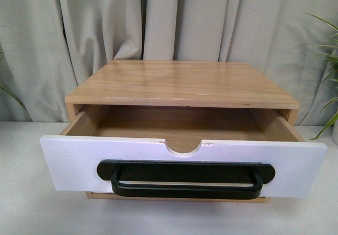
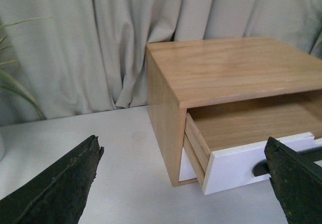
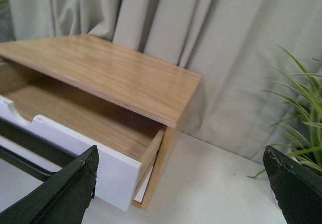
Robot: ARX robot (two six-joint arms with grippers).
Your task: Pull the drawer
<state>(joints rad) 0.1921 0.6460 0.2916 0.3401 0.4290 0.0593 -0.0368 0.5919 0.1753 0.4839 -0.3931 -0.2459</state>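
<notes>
The drawer point(image 1: 68, 163) has a white front, a half-round notch in its top edge and a long black bar handle point(image 1: 185, 179). It stands pulled well out of the wooden cabinet point(image 1: 182, 82), its wooden inside bare. Neither arm shows in the front view. My left gripper point(image 2: 183, 156) is open, off the cabinet's left corner, with nothing between its far-apart fingers. My right gripper point(image 3: 181, 176) is open beside the drawer point(image 3: 113, 171) at its right corner, holding nothing.
Under the drawer a plain white front point(image 2: 187, 167) shows in the cabinet. A grey curtain point(image 1: 174, 18) hangs behind. Plant leaves point(image 1: 330, 87) stand at the right and leaves point(image 2: 15, 83) at the left. The cabinet rests on a white table point(image 1: 26, 203).
</notes>
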